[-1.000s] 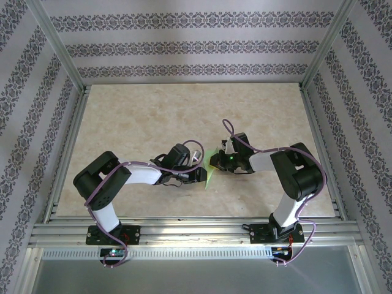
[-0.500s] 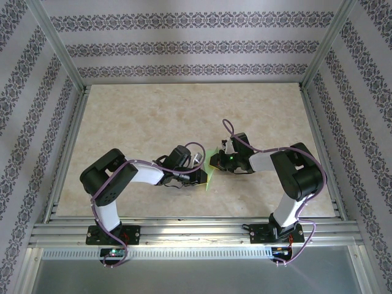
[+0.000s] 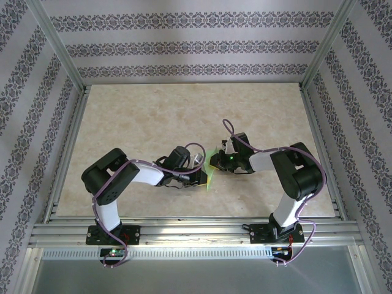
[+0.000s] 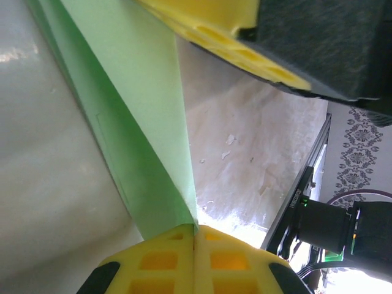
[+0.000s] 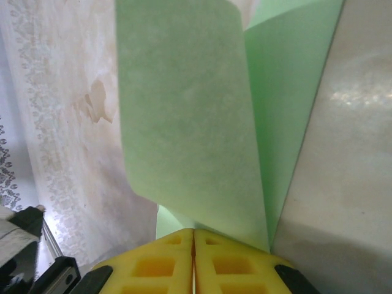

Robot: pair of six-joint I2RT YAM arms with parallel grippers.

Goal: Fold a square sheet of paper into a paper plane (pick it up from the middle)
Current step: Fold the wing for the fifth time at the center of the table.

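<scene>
Green paper (image 4: 138,104), now in left hand (image 4: 195,231)

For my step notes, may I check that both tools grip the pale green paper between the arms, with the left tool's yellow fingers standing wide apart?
Not quite. The yellow fingers of the left tool are pressed together, shut on the pale green paper, as the left wrist view shows. The rest holds: the right tool grips the paper too, between the arms.

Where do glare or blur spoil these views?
Left wrist: table blown out white at bottom centre, green paper crisp. Right wrist: soft glare patch on the table at right, paper fibres sharp. Top external: even light, no blur.
</scene>
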